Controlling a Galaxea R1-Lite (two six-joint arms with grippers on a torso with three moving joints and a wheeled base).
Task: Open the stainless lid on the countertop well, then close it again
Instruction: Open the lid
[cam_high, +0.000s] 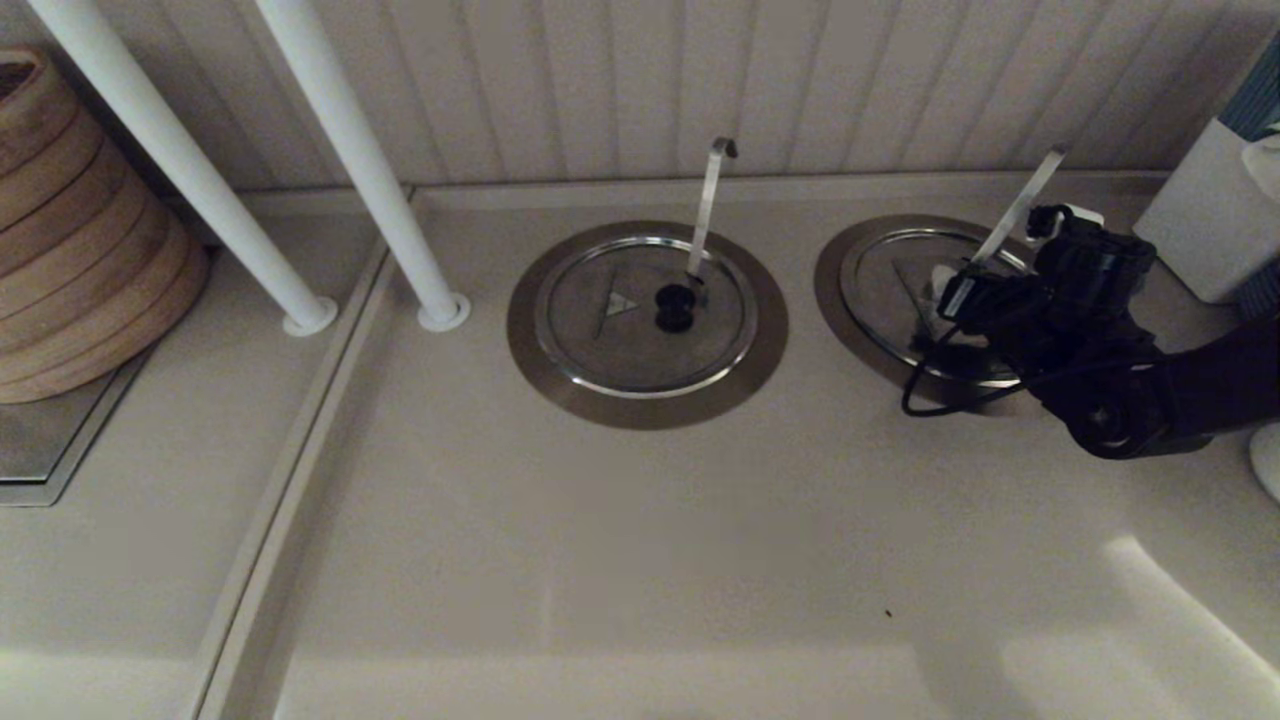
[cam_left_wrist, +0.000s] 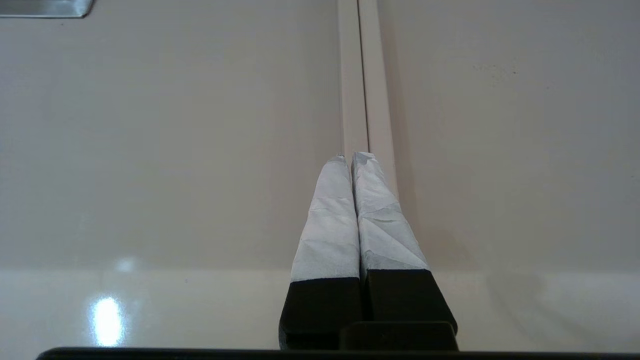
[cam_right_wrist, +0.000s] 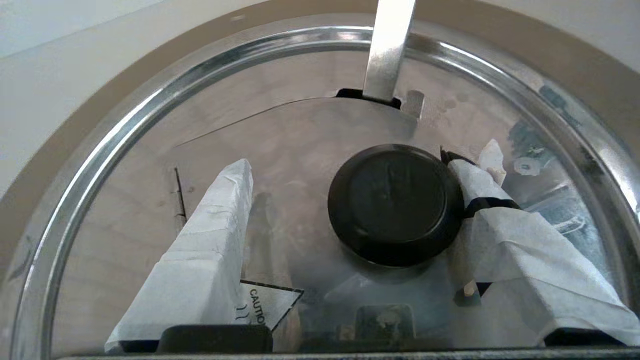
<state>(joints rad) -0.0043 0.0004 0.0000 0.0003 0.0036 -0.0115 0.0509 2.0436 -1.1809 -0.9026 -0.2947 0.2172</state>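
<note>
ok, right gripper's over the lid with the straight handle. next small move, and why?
Probably close the right gripper on the round black knob of the flat stainless lid: open fingers straddle it, one pad touching, the other apart. Lid lies flat.

black right arm (cam_high: 1150, 385) with a looping black cable, both grippers' black fingers (cam_left_wrist: 330, 220) wrapped in white tape.

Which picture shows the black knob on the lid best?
The right wrist view: the black knob fills the middle, between the open right hand's fingers, on the stainless lid. In the head view the arm hides it. The left wrist view shows only countertop.
</note>
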